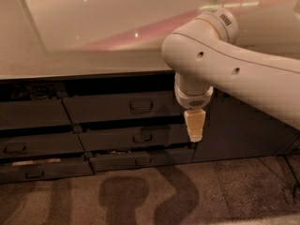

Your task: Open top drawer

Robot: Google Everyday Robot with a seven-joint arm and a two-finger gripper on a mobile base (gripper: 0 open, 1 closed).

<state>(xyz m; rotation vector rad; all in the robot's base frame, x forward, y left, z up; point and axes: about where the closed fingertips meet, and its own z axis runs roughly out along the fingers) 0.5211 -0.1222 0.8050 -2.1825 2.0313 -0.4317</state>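
At the far left a stack of narrower drawers (28,116) carries like pulls, so a wrong front is an easy mistake. The top drawer (101,108) sits shut just under the countertop (70,60) edge, its handle (140,106) centred. The shallower drawer (112,138) beneath it is the likelier error, since the gripper (195,125) hangs pointing down, right of the handle and lower, before that drawer's right end. Whether the gripper is wide or narrow I cannot tell. Rising carelessly could knock the overhanging counter edge; drifting right meets the cabinet door (239,130). The floor (140,196) on the near side gives room to pull.
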